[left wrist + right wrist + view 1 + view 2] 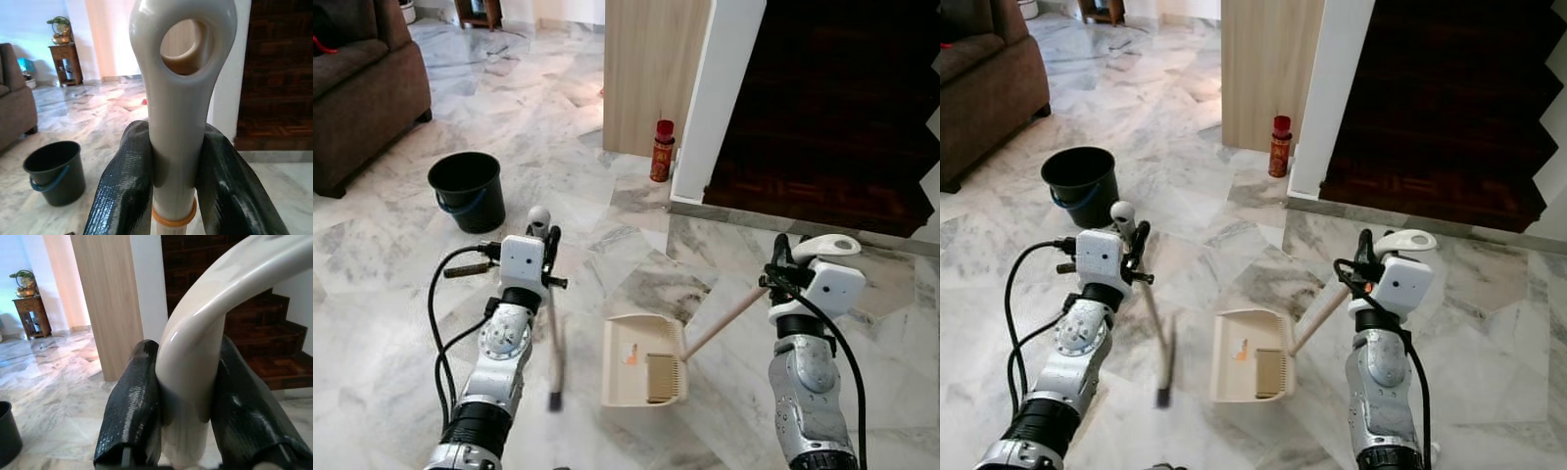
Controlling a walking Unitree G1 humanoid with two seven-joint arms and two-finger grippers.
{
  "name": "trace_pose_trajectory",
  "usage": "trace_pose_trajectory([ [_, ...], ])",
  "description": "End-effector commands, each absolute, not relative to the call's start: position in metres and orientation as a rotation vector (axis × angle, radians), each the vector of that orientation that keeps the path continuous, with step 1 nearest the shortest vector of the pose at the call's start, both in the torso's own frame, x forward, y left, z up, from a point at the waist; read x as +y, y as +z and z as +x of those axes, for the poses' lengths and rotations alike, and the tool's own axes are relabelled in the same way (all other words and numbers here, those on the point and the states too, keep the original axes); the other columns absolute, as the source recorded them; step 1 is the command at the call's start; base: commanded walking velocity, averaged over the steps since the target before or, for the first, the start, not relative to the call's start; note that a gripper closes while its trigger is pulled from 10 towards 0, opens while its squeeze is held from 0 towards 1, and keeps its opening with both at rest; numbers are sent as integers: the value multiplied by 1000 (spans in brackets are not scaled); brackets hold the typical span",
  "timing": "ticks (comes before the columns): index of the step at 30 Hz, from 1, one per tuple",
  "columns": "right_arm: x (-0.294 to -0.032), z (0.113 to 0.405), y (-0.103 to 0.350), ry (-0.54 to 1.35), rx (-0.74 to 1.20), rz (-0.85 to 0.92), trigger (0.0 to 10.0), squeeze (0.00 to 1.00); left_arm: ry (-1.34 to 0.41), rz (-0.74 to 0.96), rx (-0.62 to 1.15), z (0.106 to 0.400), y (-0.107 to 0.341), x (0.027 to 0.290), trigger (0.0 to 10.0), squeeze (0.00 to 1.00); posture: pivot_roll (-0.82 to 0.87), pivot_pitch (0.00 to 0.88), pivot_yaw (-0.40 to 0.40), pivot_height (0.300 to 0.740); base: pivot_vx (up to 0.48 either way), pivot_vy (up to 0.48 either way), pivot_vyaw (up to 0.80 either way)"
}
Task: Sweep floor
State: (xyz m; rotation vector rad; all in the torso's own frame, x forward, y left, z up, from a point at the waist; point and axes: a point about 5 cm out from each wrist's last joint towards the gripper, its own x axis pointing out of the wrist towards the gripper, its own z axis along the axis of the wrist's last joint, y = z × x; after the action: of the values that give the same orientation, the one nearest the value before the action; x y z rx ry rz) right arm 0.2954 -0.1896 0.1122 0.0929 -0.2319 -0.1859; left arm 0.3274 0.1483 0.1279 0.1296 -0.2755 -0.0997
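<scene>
Left tool grips broom; dustpan holds debris.

1. Even, soft daylight; marble floor bright, faint sheen at the far end.
2. Stairwell dark, detail lost in shadow.
3. Head views sharp except broom head, motion-blurred.
4. Wrist views: broom handle and dustpan handle close, slightly soft, with glossy highlights.
5. Far wall washed out, bluish.
</scene>
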Motion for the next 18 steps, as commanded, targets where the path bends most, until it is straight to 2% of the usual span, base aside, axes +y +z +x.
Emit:
trace_pose_trajectory([
  [1,-195,297,123,-205,-276,103,10000,0,-115,142,-321,328,138,146,10000,0,92,39,-56,740,0,0,0],
  [6,-198,297,119,-228,-257,137,10000,0,-118,141,-321,329,138,145,10000,0,89,32,-53,740,0,0,0],
  [15,-196,297,118,-223,-250,139,10000,0,-124,135,-323,329,139,144,10000,0,92,36,-52,740,0,0,-726],
  [18,-193,298,119,-216,-254,134,10000,0,-122,137,-326,329,140,145,10000,0,96,45,-52,740,0,0,0],
])
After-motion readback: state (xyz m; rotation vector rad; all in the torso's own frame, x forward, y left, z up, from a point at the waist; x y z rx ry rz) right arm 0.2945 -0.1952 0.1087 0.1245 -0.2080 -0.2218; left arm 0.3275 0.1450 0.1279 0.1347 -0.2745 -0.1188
